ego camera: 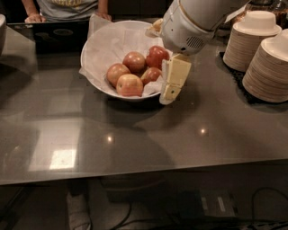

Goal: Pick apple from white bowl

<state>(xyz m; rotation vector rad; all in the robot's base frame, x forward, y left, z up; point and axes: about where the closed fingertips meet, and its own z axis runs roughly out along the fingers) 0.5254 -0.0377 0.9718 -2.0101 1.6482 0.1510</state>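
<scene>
The white bowl (103, 49) stands on the grey counter at the back, left of centre, lined with crumpled white paper. Several apples lie in it: a pale red one at the front (129, 85), one to its left (116, 72), one behind (135, 61), a dark red one at the right (156, 55) and a small one (150, 74). My gripper (171, 85) hangs from the white arm over the bowl's right rim, pointing down, just right of the apples and not touching them.
Two stacks of beige paper plates (269, 67) with bowls on top stand at the right on a black mat. A person (67, 6) stands behind the counter with a laptop (49, 33). The counter's front edge (135, 177) runs across the lower part of the view.
</scene>
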